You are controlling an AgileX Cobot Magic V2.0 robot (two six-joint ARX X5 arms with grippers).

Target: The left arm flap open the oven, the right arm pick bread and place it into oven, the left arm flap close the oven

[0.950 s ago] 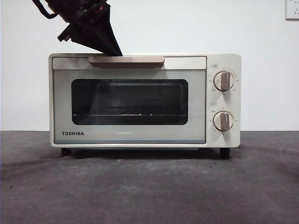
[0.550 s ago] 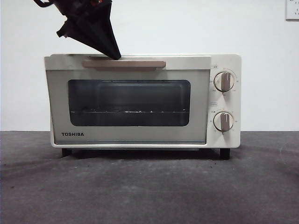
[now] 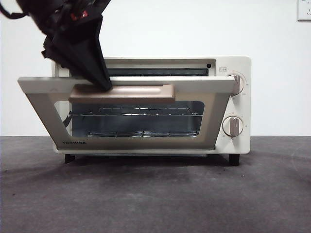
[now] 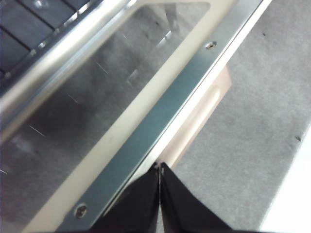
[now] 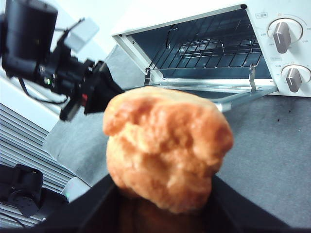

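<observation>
So the oven (image 3: 233, 97) door (image 3: 126, 116) is hanging about halfway open, tilted out from the top with the rack visible behind the glass. The left gripper (image 3: 104, 85) has its 2 jaws pressed together, tips right on the door's top edge by the handle (image 3: 121, 93), near its left end. The right gripper (image 5: 160, 204) is clamped on the bread (image 5: 165, 145), held up off the table out in front of the oven.
</observation>
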